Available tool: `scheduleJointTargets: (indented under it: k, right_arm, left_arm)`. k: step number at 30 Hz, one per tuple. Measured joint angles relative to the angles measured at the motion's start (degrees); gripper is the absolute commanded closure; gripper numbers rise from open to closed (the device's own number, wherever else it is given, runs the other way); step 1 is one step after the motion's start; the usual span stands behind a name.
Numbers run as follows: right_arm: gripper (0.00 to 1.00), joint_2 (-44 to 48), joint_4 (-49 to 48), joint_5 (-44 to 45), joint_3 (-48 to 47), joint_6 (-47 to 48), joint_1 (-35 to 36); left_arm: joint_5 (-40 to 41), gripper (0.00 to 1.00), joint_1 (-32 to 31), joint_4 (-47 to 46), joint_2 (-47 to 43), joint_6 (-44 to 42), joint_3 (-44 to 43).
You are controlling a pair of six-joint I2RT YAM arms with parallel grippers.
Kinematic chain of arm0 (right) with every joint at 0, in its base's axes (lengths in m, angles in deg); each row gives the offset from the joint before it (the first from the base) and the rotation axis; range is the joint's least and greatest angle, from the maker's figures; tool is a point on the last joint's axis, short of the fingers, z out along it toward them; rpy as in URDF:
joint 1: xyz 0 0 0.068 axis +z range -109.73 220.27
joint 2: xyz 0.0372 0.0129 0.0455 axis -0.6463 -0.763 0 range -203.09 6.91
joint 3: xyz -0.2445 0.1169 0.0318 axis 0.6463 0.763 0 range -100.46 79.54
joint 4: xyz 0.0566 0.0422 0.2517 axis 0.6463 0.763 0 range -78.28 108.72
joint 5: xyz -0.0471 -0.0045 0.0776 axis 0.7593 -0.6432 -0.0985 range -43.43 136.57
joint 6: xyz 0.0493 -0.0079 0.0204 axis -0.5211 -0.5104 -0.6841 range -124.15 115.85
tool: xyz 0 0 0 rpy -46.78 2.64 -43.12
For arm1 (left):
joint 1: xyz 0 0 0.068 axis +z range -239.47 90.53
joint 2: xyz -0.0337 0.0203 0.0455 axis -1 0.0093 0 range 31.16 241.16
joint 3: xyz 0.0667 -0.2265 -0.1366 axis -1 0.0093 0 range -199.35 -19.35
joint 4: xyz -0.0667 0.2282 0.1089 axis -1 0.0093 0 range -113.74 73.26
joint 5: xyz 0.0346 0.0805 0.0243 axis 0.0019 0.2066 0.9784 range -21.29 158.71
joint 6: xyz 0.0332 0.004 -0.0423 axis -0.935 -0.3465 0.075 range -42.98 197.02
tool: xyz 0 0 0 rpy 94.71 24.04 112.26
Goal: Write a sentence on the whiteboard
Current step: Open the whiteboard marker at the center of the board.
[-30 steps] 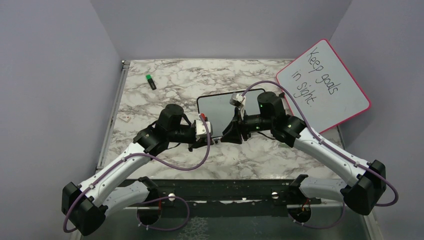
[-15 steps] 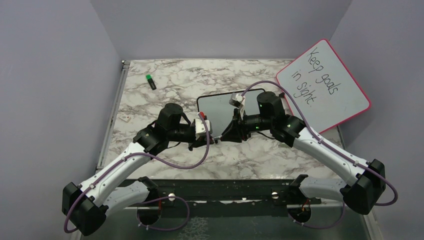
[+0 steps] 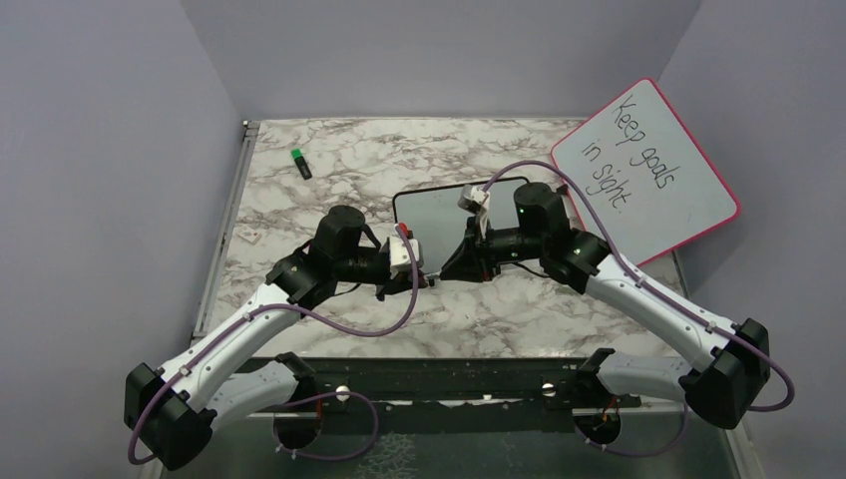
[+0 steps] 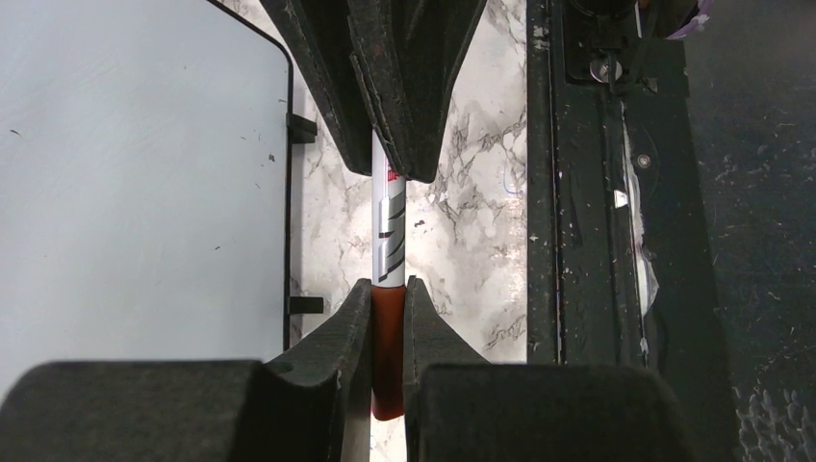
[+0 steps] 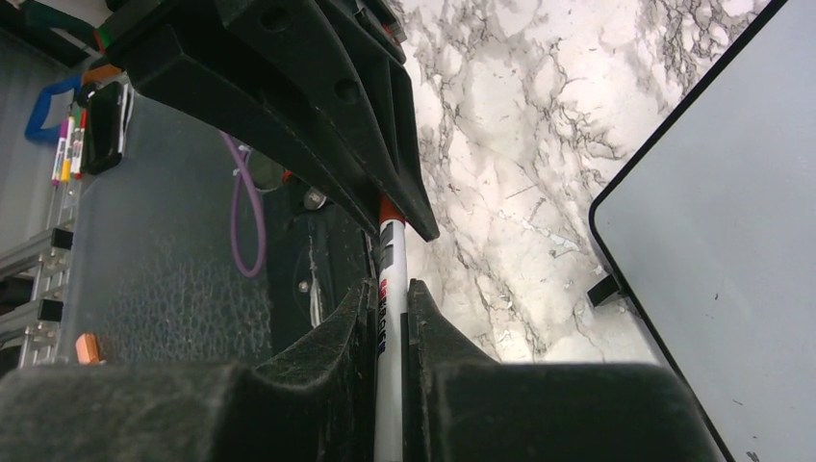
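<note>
Marble-patterned table (image 3: 339,180) under 2 robot arms, their bases bolted to a black rail (image 3: 439,374) at the near edge. Above the middle of the table the arms meet tip to tip on 1 marker (image 4: 389,231). The left gripper (image 4: 388,289) is clamped tight on the marker's reddish-brown cap. The right gripper (image 5: 389,289) is closed slightly less narrowly on the white barrel at the other end. Just beyond the 2 grippers, the whiteboard (image 3: 439,215) lies flat on the marble, black-framed, with only a few dark specks on its white face. Farther back on the left, a small green-tipped black pen (image 3: 301,163) lies alone. At the far right a larger pink-framed board (image 3: 648,165) stands tilted at the table's edge, with "Keep goals in sight." handwritten on it in black.
</note>
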State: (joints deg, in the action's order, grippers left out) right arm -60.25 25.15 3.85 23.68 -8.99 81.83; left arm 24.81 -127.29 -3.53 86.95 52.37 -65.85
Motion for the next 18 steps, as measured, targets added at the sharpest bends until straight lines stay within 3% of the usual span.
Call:
scheduleJointTargets:
  k: [12, 18]
  right_arm:
    - [0.99, 4.26, 2.14, 3.08, -0.04, 2.19, 0.48]
    - [0.99, 10.45, 8.59, 6.47, -0.90, 3.54, -0.15]
  left_arm:
    - [-0.79, 1.00, 0.39, -2.19, -1.44, -0.74, 0.02]
    - [0.24, 1.00, 3.69, -0.92, -3.37, -1.38, 0.90]
